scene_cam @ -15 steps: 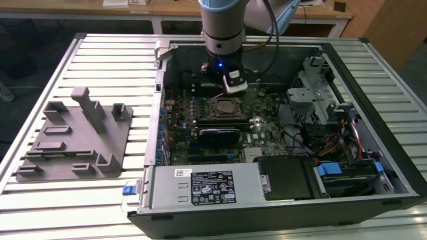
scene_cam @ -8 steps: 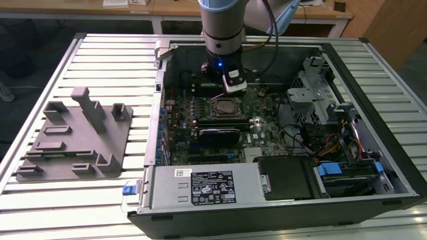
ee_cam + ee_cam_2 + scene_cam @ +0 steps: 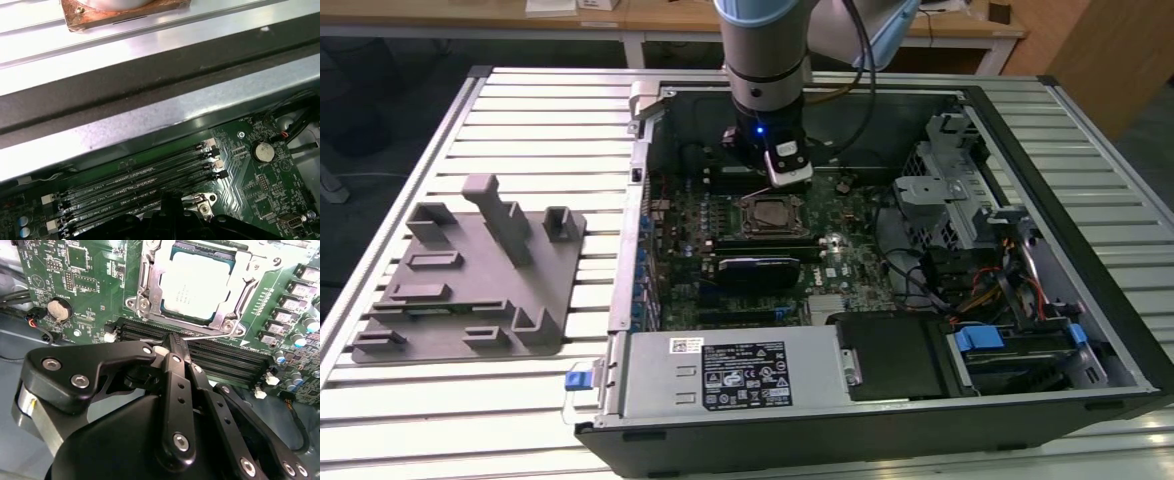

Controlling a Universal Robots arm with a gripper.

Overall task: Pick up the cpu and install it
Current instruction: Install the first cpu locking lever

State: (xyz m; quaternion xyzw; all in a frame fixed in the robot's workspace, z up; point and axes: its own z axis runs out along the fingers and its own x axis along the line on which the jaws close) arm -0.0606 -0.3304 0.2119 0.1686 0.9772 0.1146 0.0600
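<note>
Second wrist view: the cpu (image 3: 199,285) is sitting in the motherboard socket (image 3: 150,290), apparently seated, while the gripper (image 3: 170,347), fingers pressed together and gripping nothing, is hovering over the memory slots (image 3: 225,357) just beside it.

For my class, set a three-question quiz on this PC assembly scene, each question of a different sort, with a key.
1. True or false: the cpu lies in the motherboard socket.
2. Multiple choice: the gripper is (A) shut with nothing between its fingertips, (B) shut on the cpu, (C) wide open over the grey fixture block.
3. Short answer: in the second wrist view, what lies between the gripper and the socket?

Key:
1. True; its silver top shows inside the metal frame.
2. A; the fingertips meet above the board, near the socket.
3. The black memory slots.
</note>
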